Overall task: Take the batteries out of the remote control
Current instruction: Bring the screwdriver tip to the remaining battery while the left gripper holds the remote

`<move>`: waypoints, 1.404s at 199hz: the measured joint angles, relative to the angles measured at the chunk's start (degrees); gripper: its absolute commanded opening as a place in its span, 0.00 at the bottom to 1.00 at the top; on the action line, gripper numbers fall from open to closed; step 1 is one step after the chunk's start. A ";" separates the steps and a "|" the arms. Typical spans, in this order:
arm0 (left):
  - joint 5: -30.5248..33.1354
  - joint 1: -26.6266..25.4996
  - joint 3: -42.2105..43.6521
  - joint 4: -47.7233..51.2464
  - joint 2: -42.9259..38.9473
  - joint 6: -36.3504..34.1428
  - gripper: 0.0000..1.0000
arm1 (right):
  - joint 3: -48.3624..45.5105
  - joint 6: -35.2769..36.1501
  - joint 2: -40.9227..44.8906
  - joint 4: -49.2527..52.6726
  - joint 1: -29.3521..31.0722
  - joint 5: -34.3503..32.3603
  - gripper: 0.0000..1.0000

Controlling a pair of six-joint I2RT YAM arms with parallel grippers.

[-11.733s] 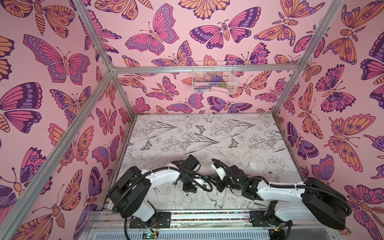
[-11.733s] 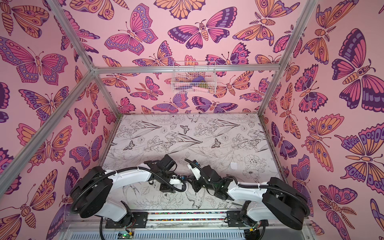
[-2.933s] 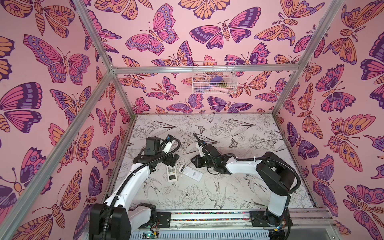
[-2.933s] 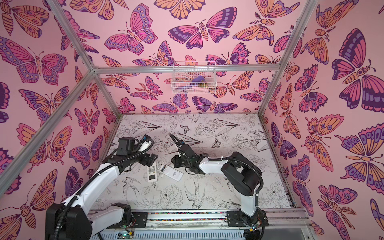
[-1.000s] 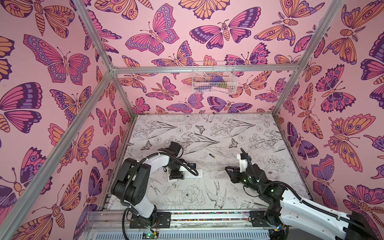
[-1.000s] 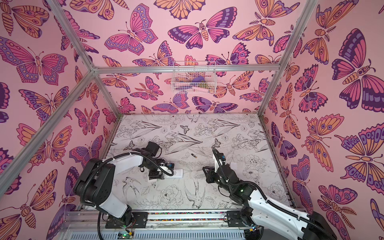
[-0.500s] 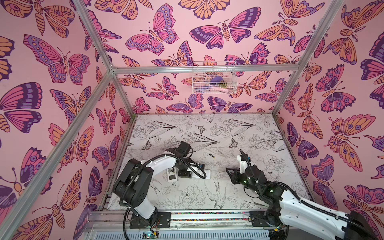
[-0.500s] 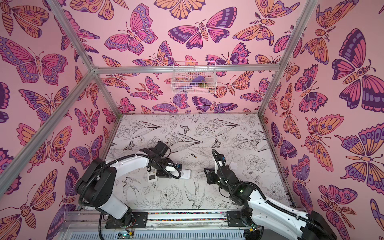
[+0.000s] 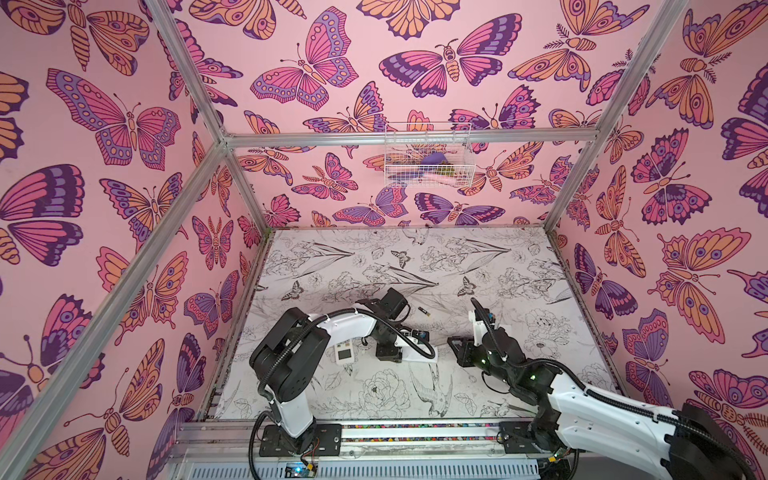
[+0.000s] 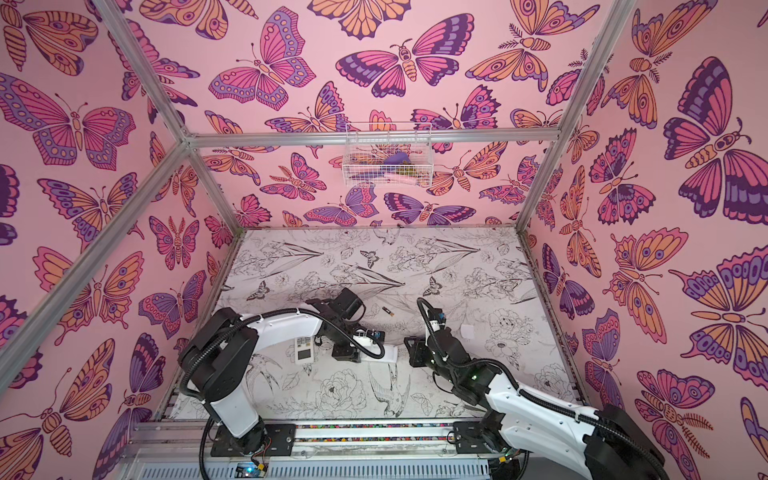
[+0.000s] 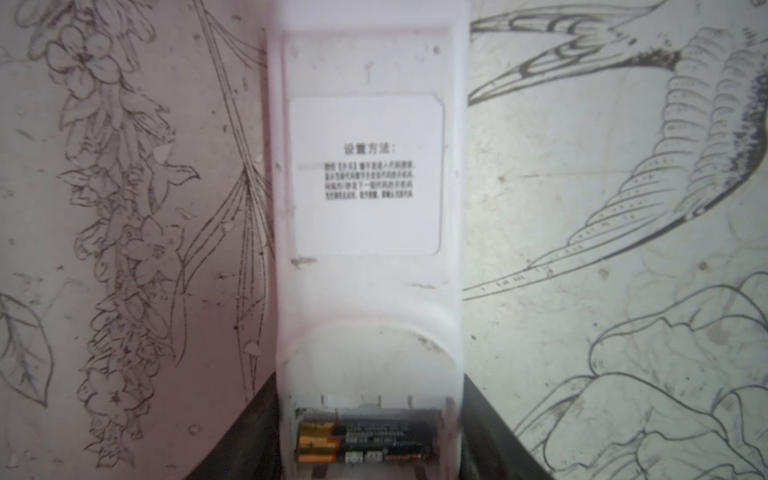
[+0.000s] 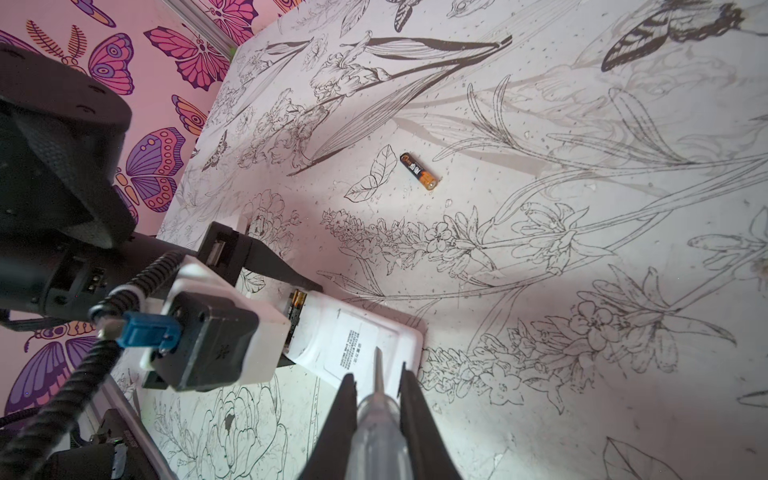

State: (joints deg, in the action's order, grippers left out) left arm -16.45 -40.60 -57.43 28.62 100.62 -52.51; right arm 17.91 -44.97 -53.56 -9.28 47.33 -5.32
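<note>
Left wrist view looks into the open bay of the remote control [image 11: 368,187], lying back up, where two black-and-orange batteries [image 11: 365,440] sit side by side. The left gripper [image 11: 370,395] clamps the remote's sides. The right wrist view adds a loose battery [image 12: 419,171] on the counter [image 12: 602,332] and the right gripper [image 12: 378,374] closed on a clear screwdriver [image 12: 376,428]. A top view shows a second remote [image 9: 345,353], face up. Since a second ago the held remote has slid toward the right gripper.
</note>
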 measured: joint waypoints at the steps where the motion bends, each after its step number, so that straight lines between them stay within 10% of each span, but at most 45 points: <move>1: 0.02 -0.04 0.00 0.00 0.00 0.09 0.66 | 0.00 -0.04 -0.02 -0.02 0.00 0.02 0.00; 280: 1.20 1.99 11.30 -6.21 -9.29 4.83 0.57 | 8.35 -9.05 -26.56 -18.93 7.54 4.07 0.00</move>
State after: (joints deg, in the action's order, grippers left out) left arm -15.25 -38.61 -46.13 22.41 91.33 -47.68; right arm 26.26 -54.02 -80.12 -28.21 54.87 -1.26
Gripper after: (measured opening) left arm 0.566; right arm 0.187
